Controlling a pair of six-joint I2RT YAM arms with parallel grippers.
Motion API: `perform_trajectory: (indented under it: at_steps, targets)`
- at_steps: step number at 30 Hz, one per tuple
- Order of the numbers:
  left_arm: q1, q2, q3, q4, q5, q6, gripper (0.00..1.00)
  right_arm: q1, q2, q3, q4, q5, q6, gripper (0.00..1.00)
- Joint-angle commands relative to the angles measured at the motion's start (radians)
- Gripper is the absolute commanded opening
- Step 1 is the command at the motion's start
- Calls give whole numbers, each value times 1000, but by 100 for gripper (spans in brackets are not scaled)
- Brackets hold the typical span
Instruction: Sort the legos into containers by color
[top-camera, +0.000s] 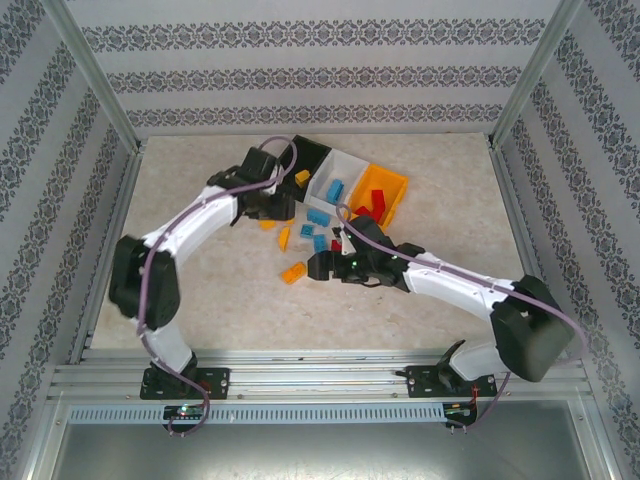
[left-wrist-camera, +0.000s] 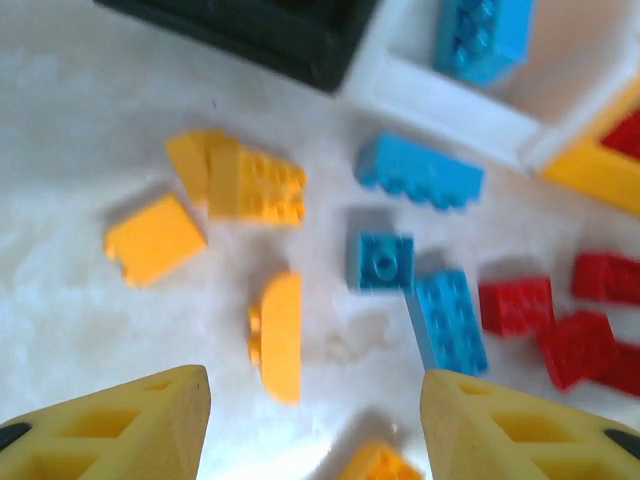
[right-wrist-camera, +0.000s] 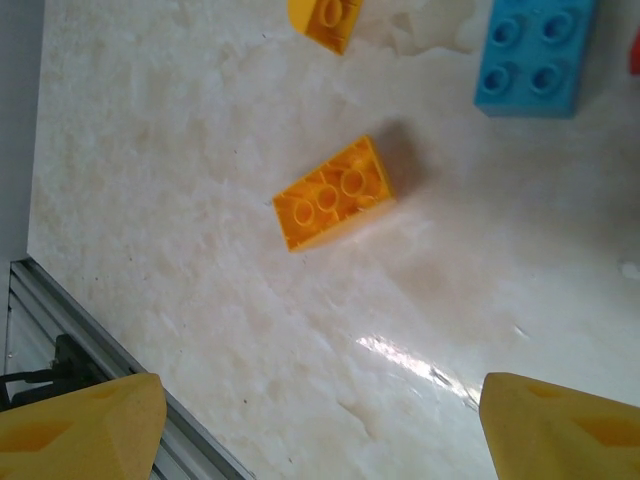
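Note:
The containers stand in a row at the back: black (top-camera: 305, 155), white (top-camera: 348, 172) and orange-yellow (top-camera: 392, 188). Legos lie loose on the table in front of them. My left gripper (top-camera: 268, 207) hangs open over them, with nothing between its fingers (left-wrist-camera: 130, 430). Below it lie orange-yellow legos (left-wrist-camera: 275, 335), light blue legos (left-wrist-camera: 448, 320) and red legos (left-wrist-camera: 515, 303). Another blue lego (left-wrist-camera: 480, 35) lies in the white bin (left-wrist-camera: 440, 100). My right gripper (top-camera: 325, 266) is open above bare table, and an orange brick (right-wrist-camera: 333, 193) lies ahead of it, hollow underside up.
The metal rail of the table's near edge (right-wrist-camera: 120, 360) runs close to my right gripper's left finger. A blue brick (right-wrist-camera: 530, 55) lies at the far right in the right wrist view. Patterned walls close in the table on three sides.

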Motion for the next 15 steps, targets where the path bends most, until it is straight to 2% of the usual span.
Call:
perform_trajectory:
  at_steps: [1,7,15]
  targets:
    - [-77,-99,-145,29,-8,50,58,-12,-69,-56,-32,41,15,82]
    - [-160,-184,-313,39,26,115,61,-20,-210,-172,-7,24,12,82]
    - [-223,-90,-308,45,-19,188,67,-24,-377,-315,-1,21,50,82]
